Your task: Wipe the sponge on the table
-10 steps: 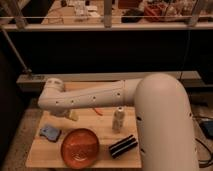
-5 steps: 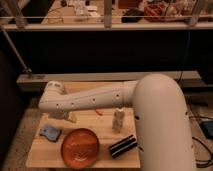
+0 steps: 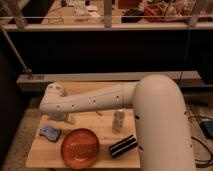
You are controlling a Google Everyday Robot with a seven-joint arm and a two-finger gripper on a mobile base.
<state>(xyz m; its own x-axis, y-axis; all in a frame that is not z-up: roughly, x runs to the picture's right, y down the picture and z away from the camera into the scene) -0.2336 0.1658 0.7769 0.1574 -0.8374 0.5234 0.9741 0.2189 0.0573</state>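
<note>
The sponge [image 3: 50,132], a small flat light-blue pad, lies on the left part of the bamboo table [image 3: 44,156]. My white arm [image 3: 95,101] reaches leftward across the table from the large rounded shoulder on the right. Its end bends down at the far left. There my gripper [image 3: 62,118] hangs well above the tabletop, a little behind and to the right of the sponge. It is mostly hidden under the arm. It does not touch the sponge.
A round orange plate [image 3: 80,148] sits at the front middle, close to the sponge's right side. A black-and-white striped block [image 3: 122,146] lies right of the plate. A small pale upright object [image 3: 118,121] stands behind it. A dark wall and railing close off the back.
The arm's far-left end has sunk slightly toward the table. The sponge, plate and block have not moved.
</note>
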